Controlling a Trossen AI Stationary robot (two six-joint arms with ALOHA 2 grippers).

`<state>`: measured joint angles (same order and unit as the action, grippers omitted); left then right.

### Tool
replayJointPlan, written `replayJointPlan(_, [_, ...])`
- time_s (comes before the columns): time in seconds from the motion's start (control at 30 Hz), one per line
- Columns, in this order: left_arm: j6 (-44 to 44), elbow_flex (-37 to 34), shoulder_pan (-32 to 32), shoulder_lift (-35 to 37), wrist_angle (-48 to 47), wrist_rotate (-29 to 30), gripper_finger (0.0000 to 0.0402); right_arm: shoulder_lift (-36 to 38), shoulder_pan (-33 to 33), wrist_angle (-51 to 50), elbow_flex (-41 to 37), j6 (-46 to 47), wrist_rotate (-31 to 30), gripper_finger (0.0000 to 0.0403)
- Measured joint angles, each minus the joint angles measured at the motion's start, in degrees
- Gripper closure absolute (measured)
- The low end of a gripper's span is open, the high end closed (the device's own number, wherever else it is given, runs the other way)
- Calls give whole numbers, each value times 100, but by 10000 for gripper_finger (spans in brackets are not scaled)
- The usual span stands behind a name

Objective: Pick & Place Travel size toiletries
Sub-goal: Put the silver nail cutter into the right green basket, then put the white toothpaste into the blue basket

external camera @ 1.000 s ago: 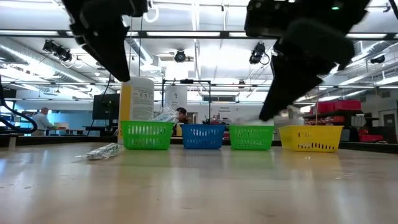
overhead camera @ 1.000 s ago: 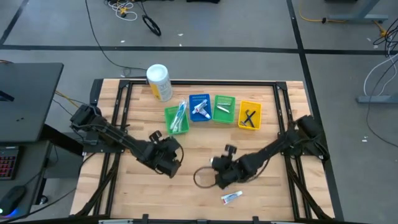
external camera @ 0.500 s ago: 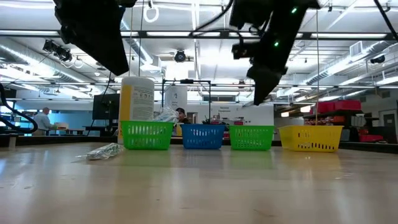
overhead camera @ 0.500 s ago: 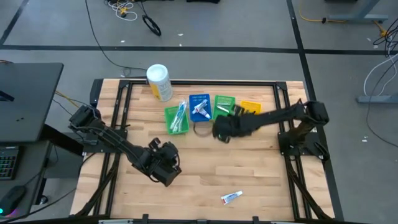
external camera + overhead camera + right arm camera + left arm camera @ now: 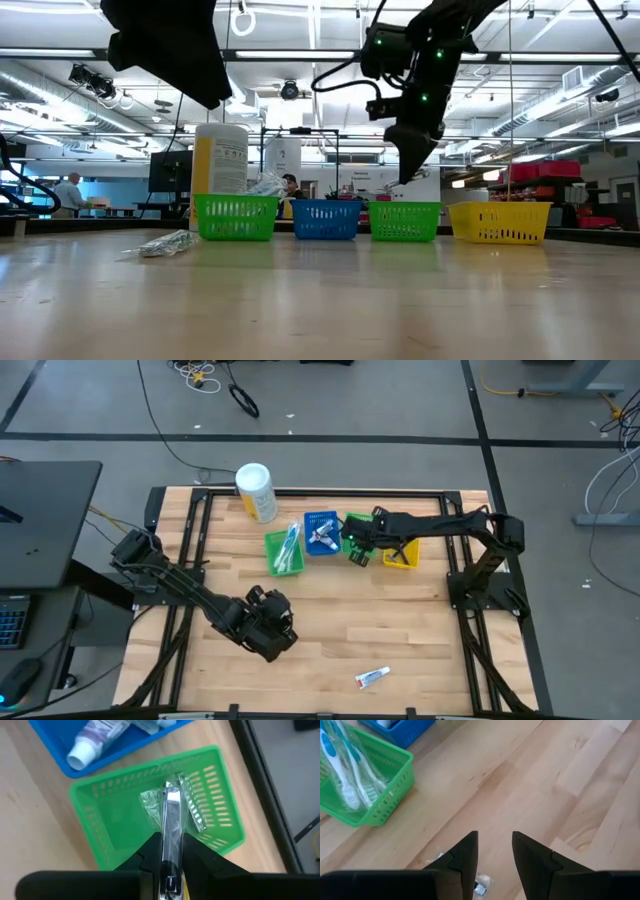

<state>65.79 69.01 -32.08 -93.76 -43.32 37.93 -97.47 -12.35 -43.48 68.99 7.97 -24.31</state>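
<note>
Silvery packet point(image 5: 171, 825) held edge-on between the right gripper point(image 5: 171, 851) fingers, which are closed to a narrow gap on it; we see it poised directly over the green basket point(image 5: 120, 815) that already contains similar packets point(image 5: 196, 817). One second ago this arm was low over the near middle of the table, close to the toothpaste tube point(image 5: 373, 677); half a second ago it was crossing toward the row of bins; now, in the high view, it sits above the second bin from the right point(image 5: 360, 532). We judge that transport is essentially complete and that only release of the packet remains. The blue basket point(image 5: 107, 745) beside it holds toothpaste tubes point(image 5: 95, 742). The left gripper point(image 5: 495, 855) hovers low over the wood, its fingers parted by a modest gap and holding nothing; a small clear-wrapped item point(image 5: 481, 887) lies on the boards just beneath them, and the other green basket point(image 5: 380, 795) with toothbrushes point(image 5: 342, 770) stands near. We take this item, together with the stray tube at the table's near edge, as work still outstanding.
</note>
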Motion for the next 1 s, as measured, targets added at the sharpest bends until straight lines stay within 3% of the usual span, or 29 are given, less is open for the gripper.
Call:
replayJointPlan(0.33, [1, 0, 0, -4, 255, 168, 274, 0, -448, 852, -576, -502, 703, 339])
replayJointPlan(0.63, [7, 0, 31, -4, 348, 197, 274, 0, -412, 1583, -872, -1143, 1395, 335])
replayJointPlan(0.87, [97, 0, 31, -4, 439, 195, 274, -46, -521, 1510, -876, -1148, 1488, 275])
replayJointPlan(1.0, [108, 0, 31, -7, 426, 192, 274, -29, -482, 1520, -876, -1110, 989, 235])
